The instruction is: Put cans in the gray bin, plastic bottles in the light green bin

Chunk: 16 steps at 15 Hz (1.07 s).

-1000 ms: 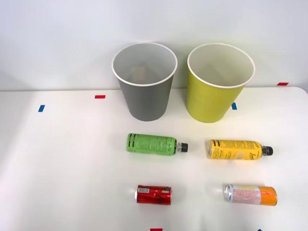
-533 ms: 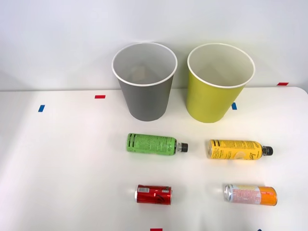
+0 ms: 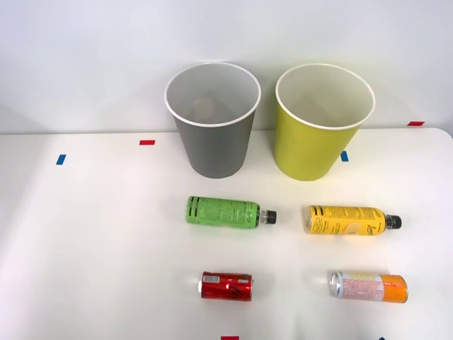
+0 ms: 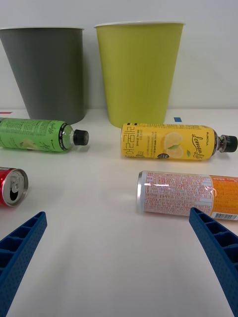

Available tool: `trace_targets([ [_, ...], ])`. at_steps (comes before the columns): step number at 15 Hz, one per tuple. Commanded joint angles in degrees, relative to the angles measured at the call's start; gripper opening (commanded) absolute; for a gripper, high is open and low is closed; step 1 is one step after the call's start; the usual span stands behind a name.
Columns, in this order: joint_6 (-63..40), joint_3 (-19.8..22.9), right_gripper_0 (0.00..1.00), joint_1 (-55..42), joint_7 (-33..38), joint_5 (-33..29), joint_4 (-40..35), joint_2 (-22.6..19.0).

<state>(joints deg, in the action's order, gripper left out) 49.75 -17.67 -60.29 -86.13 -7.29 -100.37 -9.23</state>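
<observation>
Cans, front view: red can (image 3: 226, 287) and orange can (image 3: 369, 287) both lie on the table (image 3: 92, 241), so nothing's binned yet.
Bottles, front view: green bottle (image 3: 226, 212) and yellow bottle (image 3: 350, 220) lie just in front of the bins.
Bins, front view: gray bin (image 3: 213, 127) and green bin (image 3: 318, 127) look empty as far as I can see in.
Progress: zero of four, I'd say.
Gripper, wrist view: gripper (image 4: 119, 262) has its blue fingers (image 4: 22, 247) spread wide, holding nothing, above the table on the near side of the cans.
Writing, wrist view: yellow bottle (image 4: 171, 142) reads "Lemon" plus Korean print; the rest is too small to read.
</observation>
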Motion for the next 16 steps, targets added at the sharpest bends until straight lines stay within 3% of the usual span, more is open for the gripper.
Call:
trace_targets([
  [1,0.00,0.00,1.00,0.00,0.00,0.00,0.00,0.00],
  [16,0.00,0.00,1.00,0.00,0.00,0.00,0.00,0.00],
])
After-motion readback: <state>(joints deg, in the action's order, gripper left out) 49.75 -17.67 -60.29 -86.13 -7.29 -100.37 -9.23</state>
